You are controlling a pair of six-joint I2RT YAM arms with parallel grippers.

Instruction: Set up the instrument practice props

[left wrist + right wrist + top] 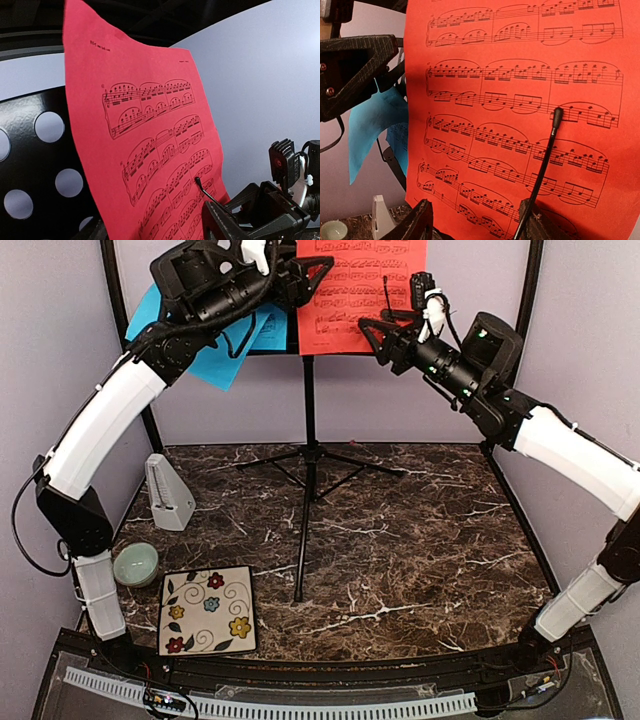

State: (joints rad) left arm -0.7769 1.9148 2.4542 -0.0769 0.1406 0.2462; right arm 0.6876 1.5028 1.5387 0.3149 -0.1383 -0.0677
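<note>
From the top view, I have the music stand (pixel 309 490) on its tripod legs toward the back of the counter (pixel 450 540). The red sheet (pixel 362 290) sits upright on its desk. The blue sheet (pixel 215 350) hangs askew off the stand's left side with one corner drooping, so I judge it is not properly seated yet. My left pincer (pixel 308 275) is up at the top of the desk between the two sheets, probably to steady or shift paper. My right pincer (pixel 382 340) is close to the red sheet's lower right. The metronome (pixel 168 492) stands on the counter at the left, well apart from the stand, with a bowl (pixel 135 563) and a tile (pixel 207 610) nearer to me.

The left wrist view shows the red sheet leaning on the perforated desk, its top edge curling forward. A thin wire arm (pixel 210 192) lies across the lower page, and I take it to be what pins the page. The left pincer is spread here.

In the right wrist view my own fingers stand wide apart at the bottom, gripping nothing, with the foot of the red page between them. The blue sheet slants past the page's left edge.
</note>
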